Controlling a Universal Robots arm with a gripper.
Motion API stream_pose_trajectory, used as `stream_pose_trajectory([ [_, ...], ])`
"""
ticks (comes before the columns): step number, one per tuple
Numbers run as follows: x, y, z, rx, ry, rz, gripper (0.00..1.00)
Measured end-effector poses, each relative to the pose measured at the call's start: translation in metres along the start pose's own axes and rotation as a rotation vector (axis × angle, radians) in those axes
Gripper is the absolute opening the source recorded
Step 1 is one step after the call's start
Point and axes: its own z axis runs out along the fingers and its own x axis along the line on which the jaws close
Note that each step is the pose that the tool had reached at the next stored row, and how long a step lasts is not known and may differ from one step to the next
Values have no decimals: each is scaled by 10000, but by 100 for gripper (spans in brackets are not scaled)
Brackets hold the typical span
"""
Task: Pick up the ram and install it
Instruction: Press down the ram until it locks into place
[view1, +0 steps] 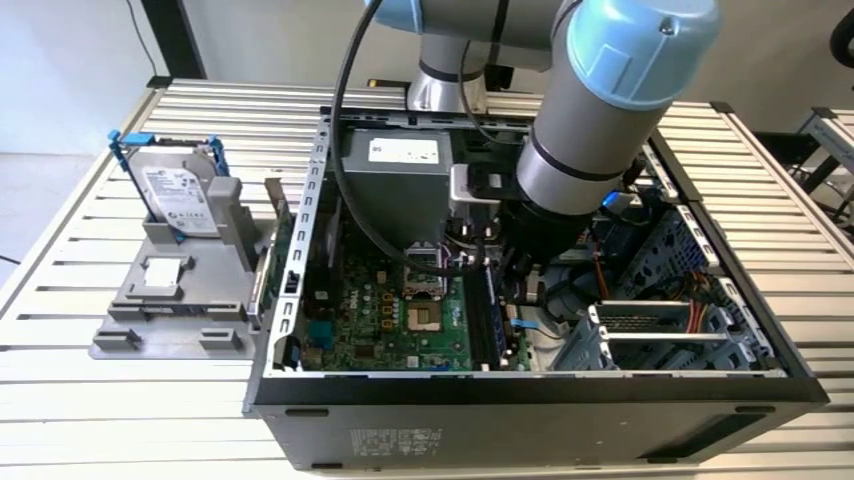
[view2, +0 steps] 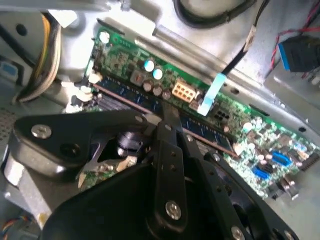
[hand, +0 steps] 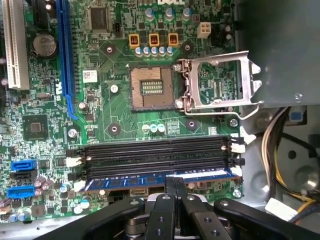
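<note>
Ram, a long thin blue-green circuit-board stick (hand: 160, 180), sits in the memory slot nearest the tool on the green motherboard (hand: 115, 115), beside three black unfilled slots (hand: 155, 152). The black two-fingered tool (hand: 174, 186) is clenched, its fingertips pressed together on the stick's top edge at mid-length. In the exterior view the grey-and-blue arm (view1: 601, 110) reaches down into the open black computer case (view1: 534, 400), which stands on the slatted metal table (view1: 120, 420).
</note>
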Motion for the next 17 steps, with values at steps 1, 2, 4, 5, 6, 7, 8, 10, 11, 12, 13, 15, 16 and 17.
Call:
stream_pose_trajectory([
  [1, -4, 2, -47, -1, 2, 0, 0],
  [2, -8, 4, -92, 0, -1, 0, 0],
  [4, -15, 8, -182, 0, 0, 1, 0],
  [5, -20, 10, -229, 0, 3, 0, 0],
  [6, -23, 12, -273, 0, 2, 0, 0],
  [7, -27, 14, -318, 0, 2, 0, 0],
  [8, -31, 15, -365, 0, 4, 0, 0],
  [10, -39, 19, -458, 0, 3, 0, 0],
  [11, -43, 21, -501, 0, 3, 1, 0],
  [12, -47, 23, -547, 0, 1, 0, 0],
  [13, -51, 25, -592, 0, 4, 0, 0],
  [15, -59, 29, -682, 0, 3, 0, 0],
  [16, -63, 31, -727, 0, 3, 0, 0],
  [17, -67, 33, -771, 0, 1, 0, 0],
])
